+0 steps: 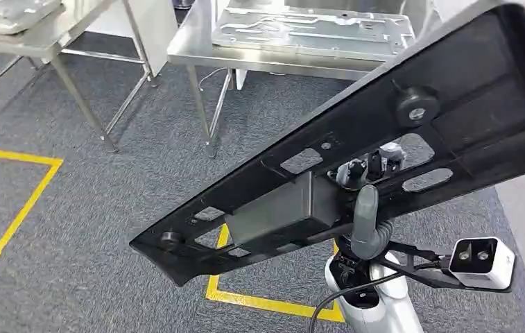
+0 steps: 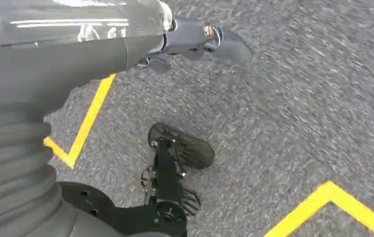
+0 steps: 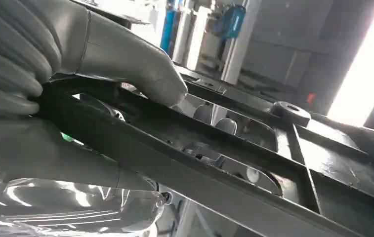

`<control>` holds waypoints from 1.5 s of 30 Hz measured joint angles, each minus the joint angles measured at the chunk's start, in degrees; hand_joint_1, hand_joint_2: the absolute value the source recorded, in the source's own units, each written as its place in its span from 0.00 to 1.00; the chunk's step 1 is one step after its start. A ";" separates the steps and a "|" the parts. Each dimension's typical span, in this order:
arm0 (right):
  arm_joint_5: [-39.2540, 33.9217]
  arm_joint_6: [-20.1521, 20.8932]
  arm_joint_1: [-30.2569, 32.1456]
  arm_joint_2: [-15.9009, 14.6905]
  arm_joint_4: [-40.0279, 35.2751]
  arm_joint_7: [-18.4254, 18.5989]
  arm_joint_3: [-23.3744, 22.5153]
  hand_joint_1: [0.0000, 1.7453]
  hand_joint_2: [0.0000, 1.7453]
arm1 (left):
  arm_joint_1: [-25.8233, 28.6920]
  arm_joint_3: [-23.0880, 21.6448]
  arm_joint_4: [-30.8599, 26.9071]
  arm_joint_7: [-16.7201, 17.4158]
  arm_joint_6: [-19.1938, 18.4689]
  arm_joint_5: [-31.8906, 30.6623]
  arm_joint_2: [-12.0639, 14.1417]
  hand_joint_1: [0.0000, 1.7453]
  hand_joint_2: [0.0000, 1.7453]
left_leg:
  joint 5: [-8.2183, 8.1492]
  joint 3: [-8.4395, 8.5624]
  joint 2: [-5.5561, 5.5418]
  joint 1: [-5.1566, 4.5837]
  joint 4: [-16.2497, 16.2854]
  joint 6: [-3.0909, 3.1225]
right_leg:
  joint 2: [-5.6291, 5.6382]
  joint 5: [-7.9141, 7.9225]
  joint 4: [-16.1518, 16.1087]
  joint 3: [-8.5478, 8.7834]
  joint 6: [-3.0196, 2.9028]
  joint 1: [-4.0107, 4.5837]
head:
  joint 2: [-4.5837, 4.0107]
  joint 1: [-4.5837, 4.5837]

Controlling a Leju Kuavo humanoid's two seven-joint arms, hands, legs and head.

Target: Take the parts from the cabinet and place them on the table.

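**One long part in hand, table dead ahead**

One big black part (image 1: pixel 356 166) is up in the air in the head view, clamped in the right hand (image 1: pixel 367 222); the thumb (image 3: pixel 140 74) presses on one face in the right wrist view while the fingers wrap the other side of the frame. It's a long flat panel with cutouts, and its long axis runs diagonally, low end toward the robot's left, high end off to the right. The grip looks to sit nearer the middle than either end.

Left hand (image 2: pixel 194 42) hangs over the carpet (image 2: pixel 298 98), open and empty.

The steel table (image 1: pixel 259 61) is ahead and a bit left, already carrying a grey metal tray (image 1: pixel 315 31). My guess is the low left end reaches the tabletop first, so that tilt needs levelling before setting it down.
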 joint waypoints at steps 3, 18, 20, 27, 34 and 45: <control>0.00 -0.59 -0.03 -0.39 -0.02 0.00 0.17 1.00 1.00 | -0.25 0.00 0.00 -0.37 -0.57 -0.11 0.00 0.00 1.00 | -0.34 0.65 1.89 0.07 -0.24 -0.98 | 1.94 -0.02 -0.22 -0.19 -1.03 0.11 | 0.00 0.00; 0.00 -2.16 -0.04 -1.20 -0.33 0.02 0.85 1.00 1.00 | -0.50 0.00 0.00 -0.83 -2.43 -1.00 0.31 0.00 1.00 | 0.94 -1.29 -8.27 0.29 0.49 0.64 | 11.13 0.35 -0.48 0.29 -0.15 -0.39 | 0.00 -0.02; 0.07 -2.27 0.12 -1.36 -0.48 0.00 0.83 1.00 1.00 | -0.57 0.00 0.00 -0.87 -2.71 -0.98 0.24 0.00 1.00 | 1.56 -0.98 -7.46 0.90 -0.38 1.40 | 8.24 -0.85 0.86 -0.06 0.38 -0.01 | 0.00 0.00; 0.52 -1.68 1.10 -1.70 -0.63 0.00 0.63 1.00 1.00 | 0.20 0.13 0.00 -1.11 -3.50 -1.20 0.31 0.00 1.00 | 0.75 -0.74 -5.57 0.83 -0.30 1.46 | 4.54 -3.18 10.47 -4.62 1.54 -1.08 | 0.00 0.00; 0.52 0.26 1.60 -1.70 -1.31 0.00 0.02 1.00 1.00 | -0.27 0.13 -0.02 -1.53 -3.52 -1.42 0.37 0.00 1.00 | -1.71 1.41 -4.76 0.66 -0.75 -1.05 | 4.20 -2.24 -0.83 2.35 -1.09 -0.39 | 0.02 0.00; 0.92 0.79 2.60 -1.40 -1.51 0.02 -0.50 1.00 1.00 | 0.85 0.35 -0.02 -1.64 -3.54 -1.88 0.74 0.00 1.00 | 7.92 -9.98 -5.31 0.28 5.57 0.14 | 5.12 -10.19 -2.29 12.92 -1.54 -0.55 | 0.00 -0.02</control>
